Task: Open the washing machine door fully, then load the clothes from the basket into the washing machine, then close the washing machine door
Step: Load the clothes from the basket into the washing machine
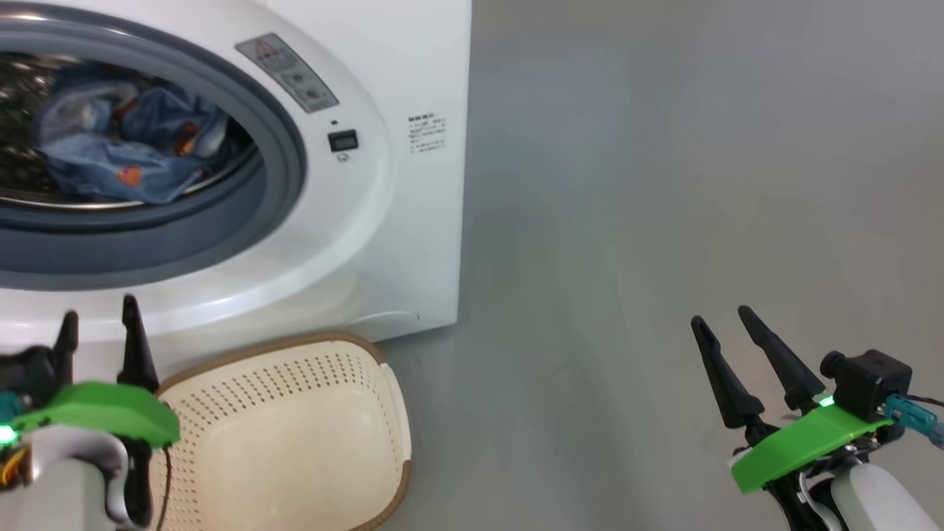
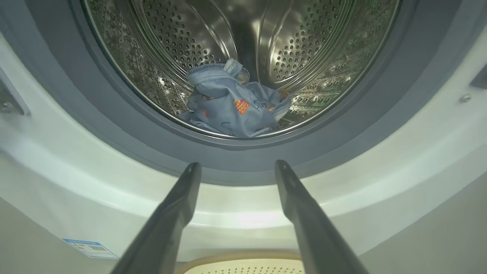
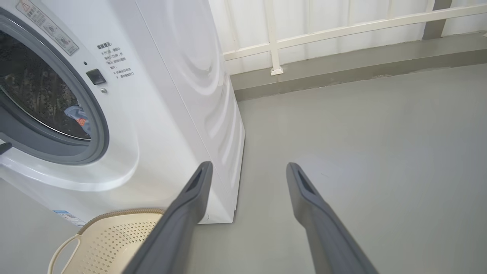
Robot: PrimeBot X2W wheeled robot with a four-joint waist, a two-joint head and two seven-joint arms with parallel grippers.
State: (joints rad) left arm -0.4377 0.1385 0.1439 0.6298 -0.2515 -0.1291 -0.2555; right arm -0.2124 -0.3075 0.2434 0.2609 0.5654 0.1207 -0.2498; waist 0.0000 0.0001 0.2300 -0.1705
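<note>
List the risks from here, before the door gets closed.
1. The clothes lie at the front edge of the drum, just behind the grey gasket. A fold might get pinched when the door shuts.
2. The basket stands close in front of the washing machine, below the opening. An arm going for the door may knock it.
3. The left gripper, fingers open, is near the white front and could scrape it.
</note>
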